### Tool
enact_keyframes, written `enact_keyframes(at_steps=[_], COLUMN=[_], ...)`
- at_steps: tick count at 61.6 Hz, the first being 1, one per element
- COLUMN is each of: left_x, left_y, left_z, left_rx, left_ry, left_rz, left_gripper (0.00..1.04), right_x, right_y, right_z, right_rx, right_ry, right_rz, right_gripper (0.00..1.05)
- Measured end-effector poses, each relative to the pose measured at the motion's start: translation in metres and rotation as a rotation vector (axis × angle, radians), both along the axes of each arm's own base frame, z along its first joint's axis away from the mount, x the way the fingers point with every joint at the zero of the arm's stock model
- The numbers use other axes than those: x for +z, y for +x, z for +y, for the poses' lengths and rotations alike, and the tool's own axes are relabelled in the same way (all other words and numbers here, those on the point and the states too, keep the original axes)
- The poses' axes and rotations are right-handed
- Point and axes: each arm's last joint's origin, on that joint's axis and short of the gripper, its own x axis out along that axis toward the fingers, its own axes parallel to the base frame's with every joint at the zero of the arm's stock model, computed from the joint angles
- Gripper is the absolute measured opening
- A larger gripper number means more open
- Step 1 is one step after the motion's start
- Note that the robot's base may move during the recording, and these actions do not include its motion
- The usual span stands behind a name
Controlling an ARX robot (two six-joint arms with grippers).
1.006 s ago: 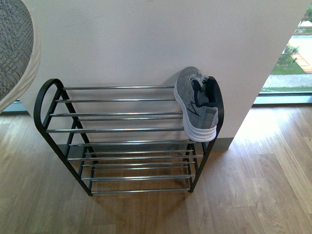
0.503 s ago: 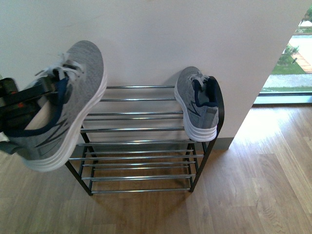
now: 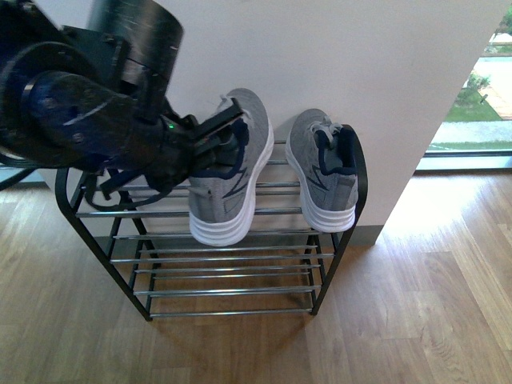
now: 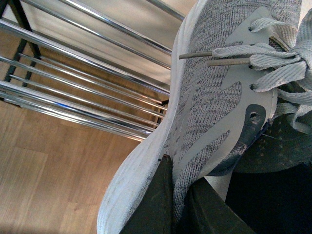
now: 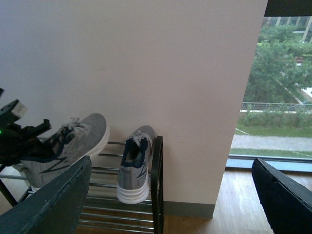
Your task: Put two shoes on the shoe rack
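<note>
My left gripper (image 3: 214,138) is shut on a grey sneaker (image 3: 234,180) at its collar and side, holding it over the top tier of the shoe rack (image 3: 200,258), toe toward the wall. In the left wrist view the dark fingers (image 4: 161,195) pinch the knit side of the sneaker (image 4: 214,97) above the silver bars (image 4: 87,63). The other grey sneaker (image 3: 324,172) rests on the rack's top tier at its right end. From the right wrist view I see one sneaker (image 5: 73,141) (image 5: 134,165) on the rack (image 5: 157,185) and the other held above it; my right gripper (image 5: 173,204) stands open and empty, well back from it.
A white wall (image 3: 336,56) rises directly behind the rack, with a grey skirting at its foot. Wooden floor (image 3: 400,320) spreads in front and to the right. A glass window (image 3: 472,104) lies at the far right.
My left arm has swung in from the left with the grey sneaker, bringing it from beside the rack to over the top tier, next to the other sneaker.
</note>
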Motion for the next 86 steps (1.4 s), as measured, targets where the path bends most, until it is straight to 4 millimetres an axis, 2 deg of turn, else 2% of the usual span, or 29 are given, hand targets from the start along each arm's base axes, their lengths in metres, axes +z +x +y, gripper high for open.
enact_keyframes(at_steps=[7,18,28,35,45,56,60,70,76,79,86], left_x=[-0.013,-0.03,-0.033,-0.037,-0.045,-0.04,-0.037,-0.005,0.029,0.036,0.059], left_y=[0.017,0.042,0.064,0.069,0.073,0.073,0.07,0.051,0.031,0.024,-0.002], left_z=[-0.017,-0.03,-0.047,-0.058,-0.063,-0.066,-0.065,-0.052,-0.029,-0.021,0.013], left_rx=[-0.008,0.006,0.011,0.009,0.013,0.012,0.014,0.056,0.124,0.144,0.207], left_ry=[0.026,0.033,-0.011,-0.025,-0.017,-0.024,-0.018,0.023,0.059,0.078,0.124], left_rz=[0.046,0.075,0.064,0.072,0.102,0.075,0.061,-0.014,-0.099,-0.122,-0.19], left_gripper=[0.02,0.02,0.02,0.02,0.02,0.39,0.47,0.75,0.97,0.96,0.95], right_x=[0.0,0.0,0.0,0.0,0.0,0.0,0.0,0.0,0.0,0.0,0.0], right_y=[0.0,0.0,0.0,0.0,0.0,0.0,0.0,0.0,0.0,0.0,0.0], right_z=[0.0,0.0,0.0,0.0,0.0,0.0,0.0,0.0,0.0,0.0,0.0], right_rx=[0.0,0.0,0.0,0.0,0.0,0.0,0.0,0.0,0.0,0.0,0.0], right_ry=[0.0,0.0,0.0,0.0,0.0,0.0,0.0,0.0,0.0,0.0,0.0], right_rz=[0.0,0.0,0.0,0.0,0.0,0.0,0.0,0.0,0.0,0.0,0.0], right_gripper=[0.95,0.95,0.95,0.95,0.95,0.95,0.95,0.95,0.95,0.95,0.95])
